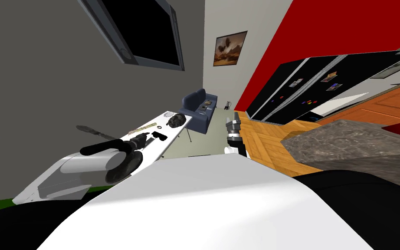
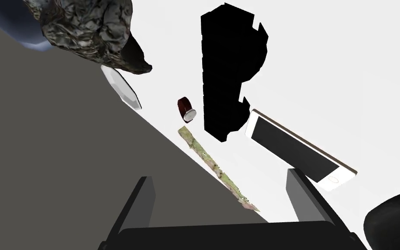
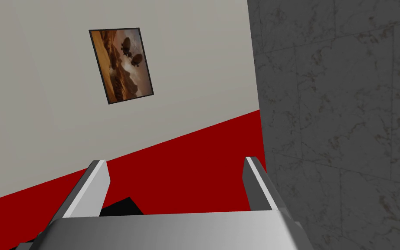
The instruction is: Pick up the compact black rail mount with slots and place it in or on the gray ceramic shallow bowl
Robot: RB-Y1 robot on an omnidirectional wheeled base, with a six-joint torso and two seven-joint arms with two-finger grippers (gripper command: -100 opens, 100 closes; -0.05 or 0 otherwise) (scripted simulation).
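1. Left end effector (image 2: 220,175): fingers standing wide apart, gripping nothing; right end effector (image 3: 173,162) likewise.
2. Phone (image 2: 299,149): lying flat on the white worktop (image 2: 346,65), just ahead.
3. Black rail mount (image 2: 229,74): lying farther ahead, past the phone; blocky, notched, probably stiff and light. Pinching across its narrower near end is looking best.
4. Shallow bowl (image 2: 121,87): pale, thin-rimmed, sitting farthest, beside a mottled lump (image 2: 90,30).

Left arm (image 1: 108,149) stretched forward, left pincer (image 2: 219,178) open, right pincer (image 3: 173,167) likewise open

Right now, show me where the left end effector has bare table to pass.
Bare: the white table beyond the black mount and phone, away from the grey wall; also between phone and green strip. Crowded: watch, strip and mount cluster.
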